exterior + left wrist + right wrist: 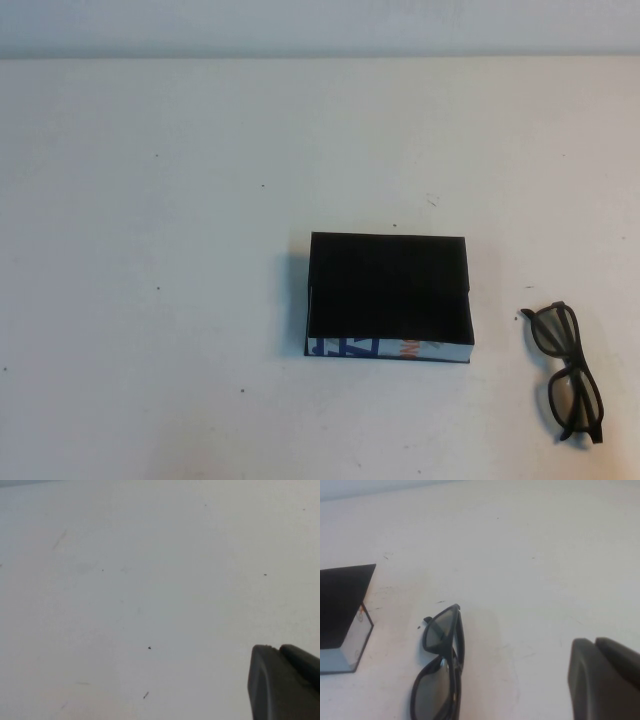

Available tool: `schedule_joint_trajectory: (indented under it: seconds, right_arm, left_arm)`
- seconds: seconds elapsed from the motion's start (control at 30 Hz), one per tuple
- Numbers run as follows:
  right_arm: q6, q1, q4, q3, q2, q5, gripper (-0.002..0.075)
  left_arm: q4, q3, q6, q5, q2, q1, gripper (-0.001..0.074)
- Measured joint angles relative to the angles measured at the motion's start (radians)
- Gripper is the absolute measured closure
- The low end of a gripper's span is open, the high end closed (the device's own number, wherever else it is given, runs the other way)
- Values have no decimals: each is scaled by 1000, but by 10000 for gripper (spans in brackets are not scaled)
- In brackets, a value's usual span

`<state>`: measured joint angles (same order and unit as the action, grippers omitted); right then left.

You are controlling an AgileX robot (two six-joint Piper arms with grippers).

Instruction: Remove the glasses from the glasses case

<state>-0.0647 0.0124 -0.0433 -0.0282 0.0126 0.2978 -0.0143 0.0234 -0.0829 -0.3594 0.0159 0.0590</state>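
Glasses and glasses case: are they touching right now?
Apart. The high view shows bare table between the glasses and the glasses case; the right wrist view shows it too. Neither gripper is near them.

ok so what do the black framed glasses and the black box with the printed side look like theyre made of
The black thick-framed glasses: likely plastic, matte frame, dark translucent lenses. The black low-walled glasses case: probably cardboard, thin walls, one white printed side. Left gripper and right gripper sit out of the high view.
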Motion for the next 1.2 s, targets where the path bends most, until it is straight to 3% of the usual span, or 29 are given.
schedule_joint_trajectory:
  seconds: [0.3,1.2]
  right_arm:
    - [0,-70,10,0,0,8,743]
    - [-2,-72,-7,0,0,14,743]
  left_arm:
    - [0,0,0,0,0,0,739]
    - [0,0,0,0,0,0,739]
